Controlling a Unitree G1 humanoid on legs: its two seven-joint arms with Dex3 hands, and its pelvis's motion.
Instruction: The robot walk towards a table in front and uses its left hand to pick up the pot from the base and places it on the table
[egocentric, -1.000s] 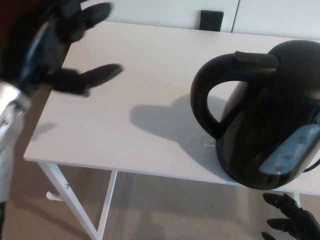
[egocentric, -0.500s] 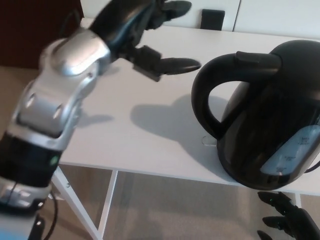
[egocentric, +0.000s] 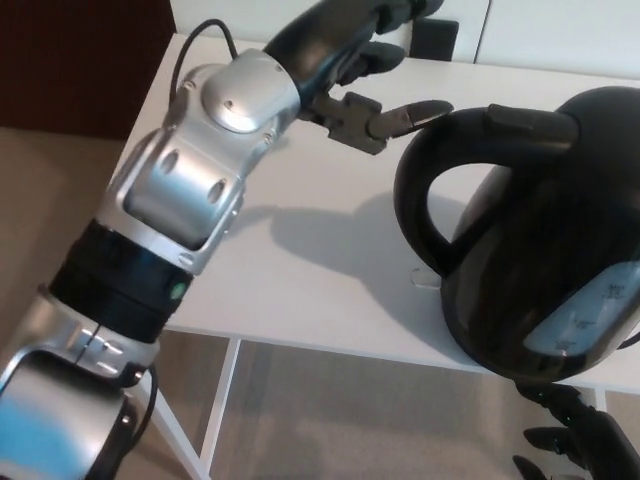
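Left arm reaches across the white bench (egocentric: 330, 300), elbow bent, silver shell with black joints. Left hand (egocentric: 350, 70) hovers just beside the top of the pot's handle, fingers (egocentric: 415, 113) apart and holding nothing. Pot (egocentric: 540, 260) sits at the bench's right front: glossy black, rounded, with a loop handle and a pale level window. Right hand (egocentric: 575, 445) is low under the bench edge; can't tell its state. Since half a second ago the left hand is closer to the handle.
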